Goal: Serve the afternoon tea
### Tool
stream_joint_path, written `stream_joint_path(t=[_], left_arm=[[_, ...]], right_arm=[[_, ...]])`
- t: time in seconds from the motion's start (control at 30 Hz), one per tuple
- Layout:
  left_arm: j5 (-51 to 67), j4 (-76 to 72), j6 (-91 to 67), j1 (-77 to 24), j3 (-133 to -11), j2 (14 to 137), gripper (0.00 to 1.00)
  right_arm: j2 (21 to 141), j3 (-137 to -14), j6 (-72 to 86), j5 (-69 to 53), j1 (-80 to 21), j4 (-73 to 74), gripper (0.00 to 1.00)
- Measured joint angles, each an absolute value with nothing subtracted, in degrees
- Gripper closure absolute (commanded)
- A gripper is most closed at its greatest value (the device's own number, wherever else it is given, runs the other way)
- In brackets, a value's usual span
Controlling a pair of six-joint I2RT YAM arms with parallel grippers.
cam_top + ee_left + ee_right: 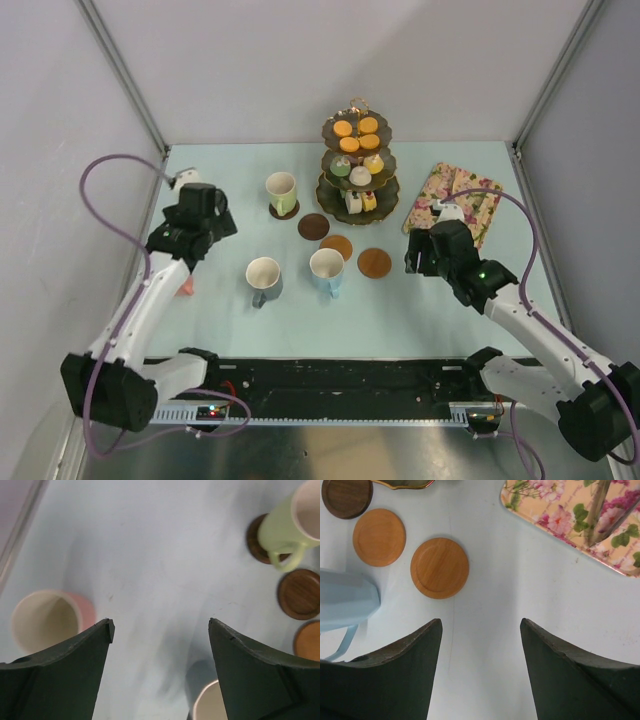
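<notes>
The dark gold-rimmed three-tier stand [360, 160] holds small colourful cakes [357, 128] at the back of the table. A yellow-green mug [281, 190] stands on a dark coaster [285, 211]. Three more coasters lie bare in a row: one dark [313, 226], two orange-brown [336, 247] [374, 263]. The grey mug [264, 280] and blue mug [326, 270] stand in front of them. Most of the pink mug [47, 620] is hidden under my left arm in the top view. My left gripper [160, 625] hovers open and empty above bare table. My right gripper [481, 622] is open, empty, right of the coasters.
A floral rectangular tray [455, 203] lies at the back right, just behind my right gripper. Side walls close in the table on the left and right. The arms' black base rail [330, 385] runs along the near edge.
</notes>
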State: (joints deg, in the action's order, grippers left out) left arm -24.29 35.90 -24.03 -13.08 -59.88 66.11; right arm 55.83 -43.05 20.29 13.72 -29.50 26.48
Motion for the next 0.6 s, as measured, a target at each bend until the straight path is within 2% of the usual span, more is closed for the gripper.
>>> stream_joint_path(t=[0.33, 0.6], left_arm=[[-24.6, 46.8, -33.6, -0.3, -50.0, 56.7, 0.14], [-25.3, 49.2, -40.0, 2.6, -43.7, 56.7, 0.22]], right_arm=[[55.7, -43.0, 20.3, 9.5, -29.5, 26.3, 0.30], [54.5, -43.0, 20.3, 8.5, -29.0, 26.2, 0.30]])
